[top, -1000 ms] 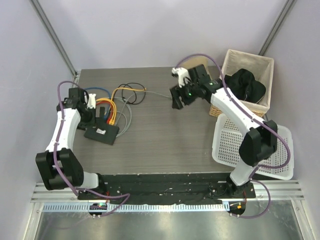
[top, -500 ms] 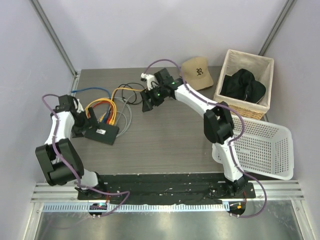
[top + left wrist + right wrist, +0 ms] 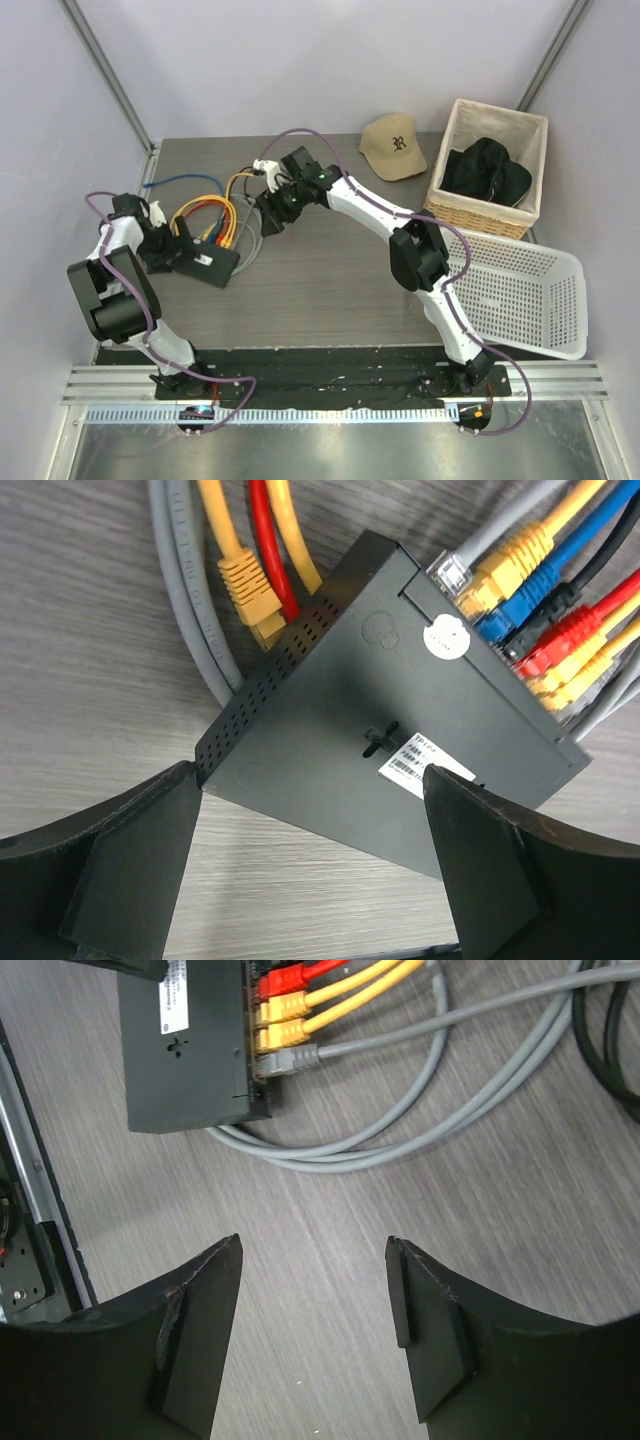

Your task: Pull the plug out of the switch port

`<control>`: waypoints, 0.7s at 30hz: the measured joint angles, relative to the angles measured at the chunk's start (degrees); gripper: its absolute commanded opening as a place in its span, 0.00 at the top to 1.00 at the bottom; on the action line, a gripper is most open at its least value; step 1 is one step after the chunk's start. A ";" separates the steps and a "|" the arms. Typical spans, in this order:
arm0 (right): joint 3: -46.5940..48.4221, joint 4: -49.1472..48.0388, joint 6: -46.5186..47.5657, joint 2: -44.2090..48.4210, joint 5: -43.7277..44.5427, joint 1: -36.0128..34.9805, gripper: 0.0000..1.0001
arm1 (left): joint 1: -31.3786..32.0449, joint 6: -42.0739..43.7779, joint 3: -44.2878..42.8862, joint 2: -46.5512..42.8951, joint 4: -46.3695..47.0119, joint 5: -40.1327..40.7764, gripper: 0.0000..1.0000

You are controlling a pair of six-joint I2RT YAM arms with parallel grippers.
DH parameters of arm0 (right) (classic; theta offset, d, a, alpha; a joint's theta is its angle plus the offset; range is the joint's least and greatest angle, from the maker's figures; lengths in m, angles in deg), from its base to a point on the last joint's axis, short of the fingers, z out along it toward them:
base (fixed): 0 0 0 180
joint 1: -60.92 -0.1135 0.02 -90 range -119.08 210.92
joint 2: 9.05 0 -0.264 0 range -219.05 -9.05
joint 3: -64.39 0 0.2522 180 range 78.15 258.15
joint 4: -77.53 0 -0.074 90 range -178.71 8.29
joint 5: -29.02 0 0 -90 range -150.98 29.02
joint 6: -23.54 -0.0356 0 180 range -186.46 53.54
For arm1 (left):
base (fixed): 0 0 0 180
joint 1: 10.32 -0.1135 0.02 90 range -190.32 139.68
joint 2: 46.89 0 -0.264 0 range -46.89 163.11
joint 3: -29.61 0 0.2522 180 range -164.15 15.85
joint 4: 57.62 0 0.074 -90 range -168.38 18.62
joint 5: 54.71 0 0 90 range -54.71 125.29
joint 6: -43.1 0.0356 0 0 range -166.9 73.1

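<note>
From overhead I see the switch lying flat at the left of the surface. The left tool sits low at its left end, and the right tool hangs beyond its far right corner, to the right of the coloured cables. Only that view gives me the tan cap, the wicker basket holding a black garment, and the white plastic basket at the right, but it is too coarse to show the ports. The left wrist camera fills that in. The left tool is spread wide, its fingers on either side of the switch's near corner, gripping nothing. Whether a finger touches the case I cannot tell. There I can see the white label and a row of plugs, clear, yellow, blue, red and yellow. The right wrist camera shows the right tool gaping wide over bare wood, empty. Beyond it the grey plug is seated at the end of the row, next to two yellow plugs and a red plug.
</note>
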 measured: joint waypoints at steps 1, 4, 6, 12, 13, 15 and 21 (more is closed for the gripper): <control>0.28 -0.02 0.09 -0.31 -0.09 0.09 0.33 | 0.00 0.59 0.00 0.15 0.04 -0.11 0.04; 0.96 0.11 0.52 -1.42 -0.57 0.33 0.34 | -0.44 2.58 0.00 0.83 0.15 -0.42 0.04; 1.09 0.24 0.92 -1.95 -0.85 0.42 0.37 | -0.87 3.28 -0.09 1.57 0.35 -0.83 0.04; 1.99 1.11 1.64 -2.84 -3.17 -0.20 0.55 | -2.91 1.70 -0.17 2.60 2.01 -3.48 0.11; 2.73 1.11 1.68 -3.32 -3.80 -0.44 0.56 | -3.23 1.29 -0.13 3.02 2.69 -4.39 0.11; 4.39 0.98 1.46 -4.70 -4.83 -0.96 0.56 | -3.65 0.24 -0.02 3.89 3.80 -6.49 0.12; 5.86 0.72 1.49 -8.59 -6.27 -3.19 0.52 | -4.57 -3.04 0.98 5.14 6.97 -10.27 0.10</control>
